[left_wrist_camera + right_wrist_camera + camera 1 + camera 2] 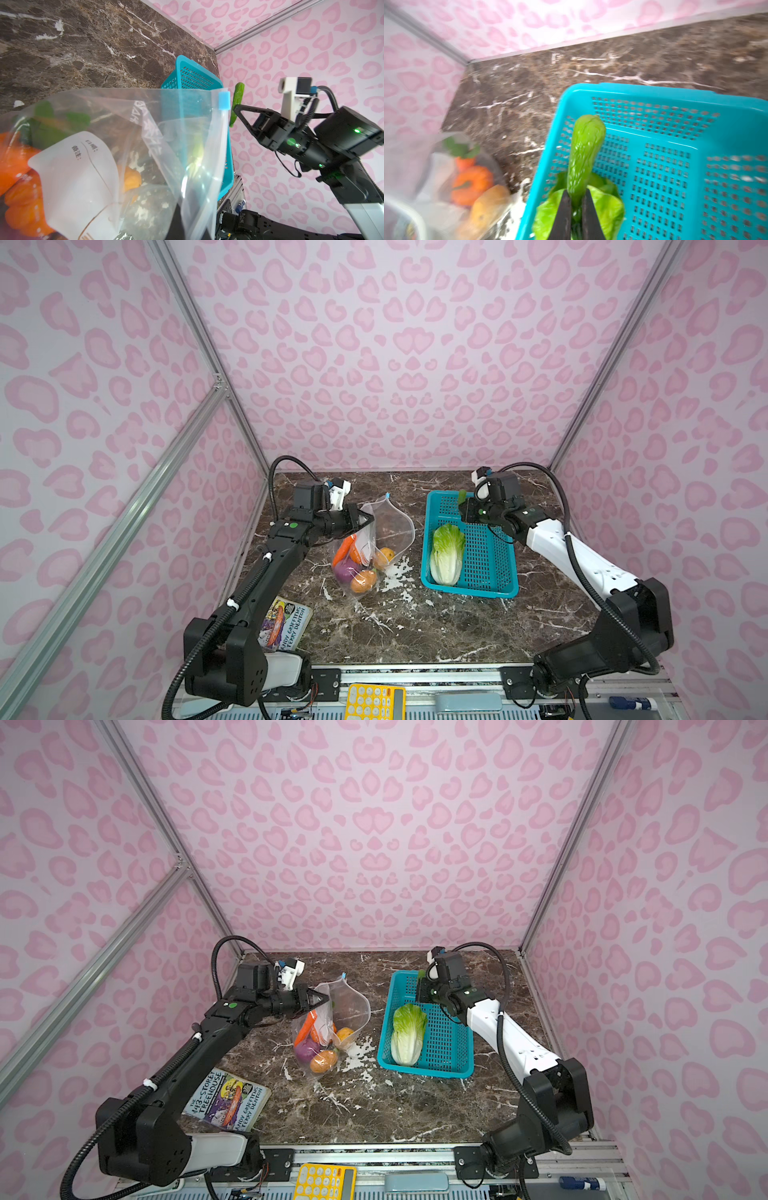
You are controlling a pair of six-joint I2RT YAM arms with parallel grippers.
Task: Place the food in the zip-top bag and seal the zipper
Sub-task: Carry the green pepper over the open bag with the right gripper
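left claw [365,519] is pinching clear crinkly zip-top bag [395,526] by its rim, bag hanging beneath | right claw [576,200] is squeezing small bumpy green toy vegetable [586,145], narrow gap, above teal perforated basket [675,116]

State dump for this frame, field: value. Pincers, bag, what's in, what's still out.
left pincer: shut on the mouth edge of the zip-top bag, holding it up
right pincer: shut on a bumpy green gourd, held above the teal basket
bag mouth: open, blue slider at one end
in bag: carrot, purple onion, orange pieces
still out: cabbage lying in the basket; the gourd
clutter: paperback book beside the left arm
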